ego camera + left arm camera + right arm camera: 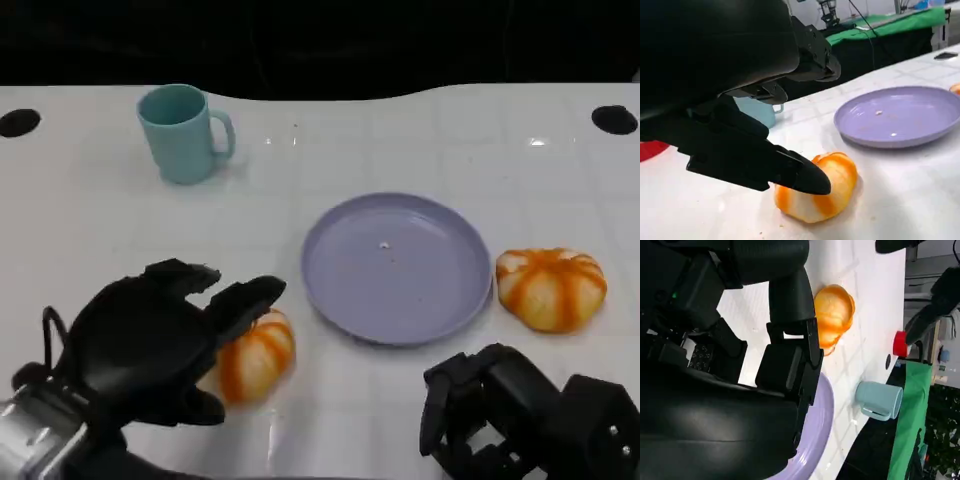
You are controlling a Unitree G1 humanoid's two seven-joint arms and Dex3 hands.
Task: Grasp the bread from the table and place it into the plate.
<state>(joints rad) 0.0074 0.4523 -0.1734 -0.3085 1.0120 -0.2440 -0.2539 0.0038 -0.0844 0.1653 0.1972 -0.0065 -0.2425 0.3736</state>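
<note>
An orange-and-white striped bread lies on the white table, left of the purple plate. My left hand hovers at the bread's left side with fingers spread over it; in the left wrist view one fingertip sits in front of the bread and nothing is gripped. A second striped bread lies just right of the plate. My right hand rests low at the front right, fingers curled in, holding nothing. The right wrist view shows the left bread and the plate's rim.
A teal mug stands at the back left, also seen behind my left hand and in the right wrist view. A red object sits near the table's left edge. Black round holes mark the table's far corners.
</note>
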